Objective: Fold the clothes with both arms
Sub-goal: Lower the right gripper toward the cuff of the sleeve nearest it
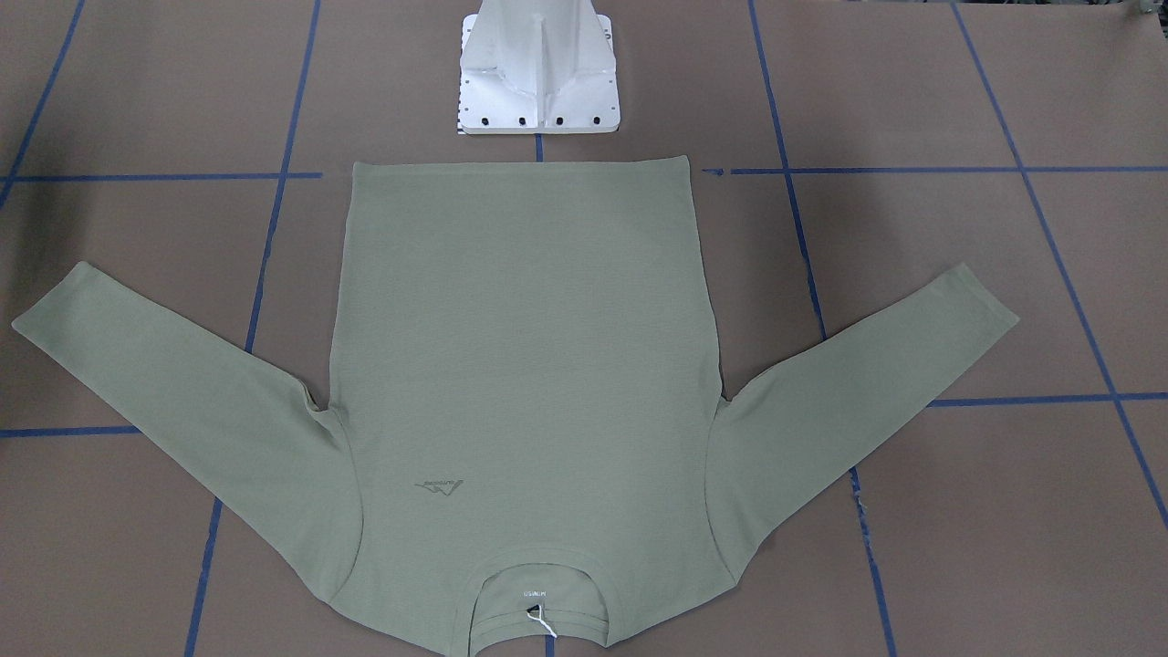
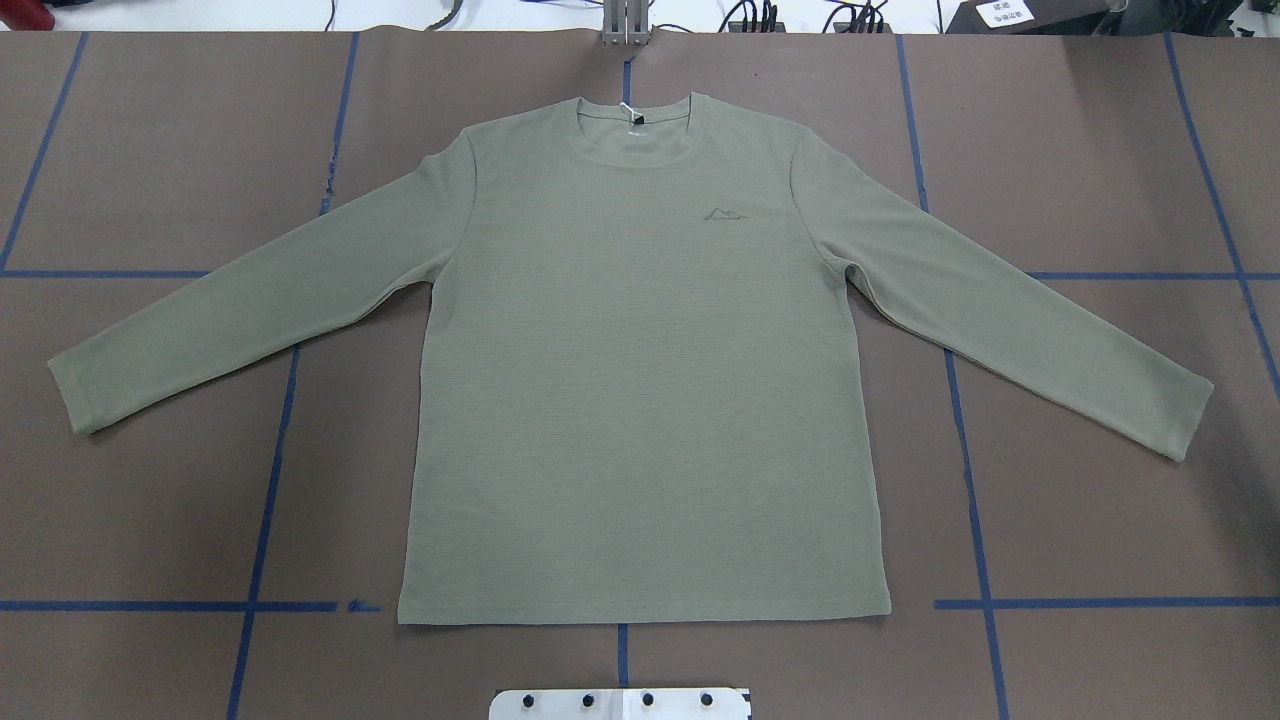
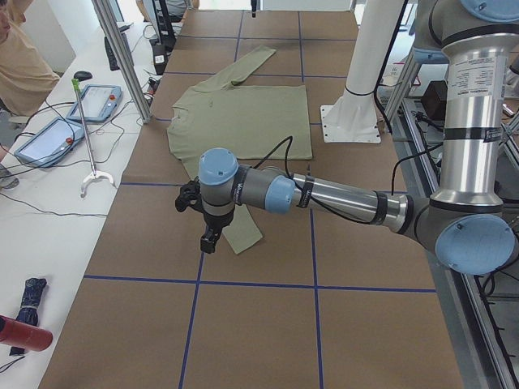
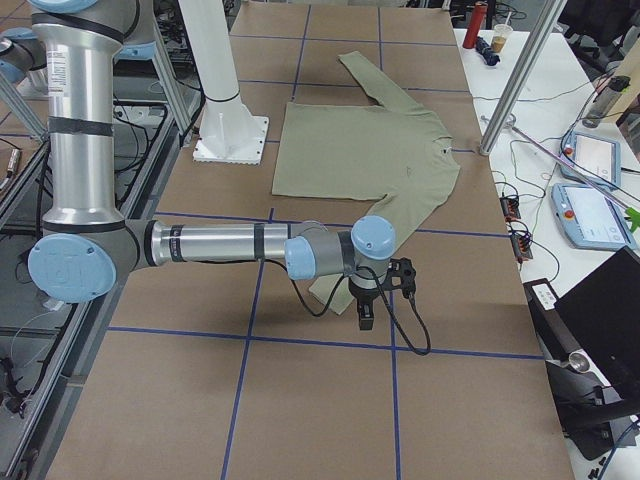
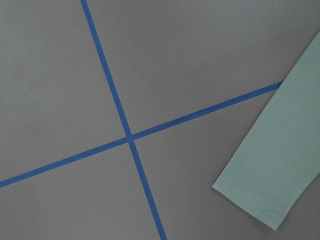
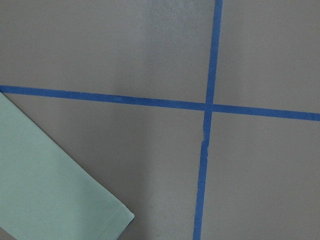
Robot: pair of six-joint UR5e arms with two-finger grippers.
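Note:
The sage-green long-sleeved shirt (image 2: 640, 400) lies flat and front up on the brown table, with both sleeves spread out and the collar at the far edge. It also shows in the front-facing view (image 1: 520, 365). My left gripper (image 3: 207, 239) hangs over the table beside the left sleeve's cuff (image 5: 270, 175). My right gripper (image 4: 365, 315) hangs beside the right sleeve's cuff (image 6: 45, 190). Neither gripper touches the cloth. Both show only in the side views, so I cannot tell if they are open or shut.
The white pedestal base (image 1: 538, 73) stands just behind the shirt's hem. Blue tape lines (image 2: 265, 500) grid the table. Tablets (image 3: 93, 101) and cables lie on the side bench, with a metal post (image 4: 515, 90) by the collar. A person (image 3: 20, 65) sits at the bench.

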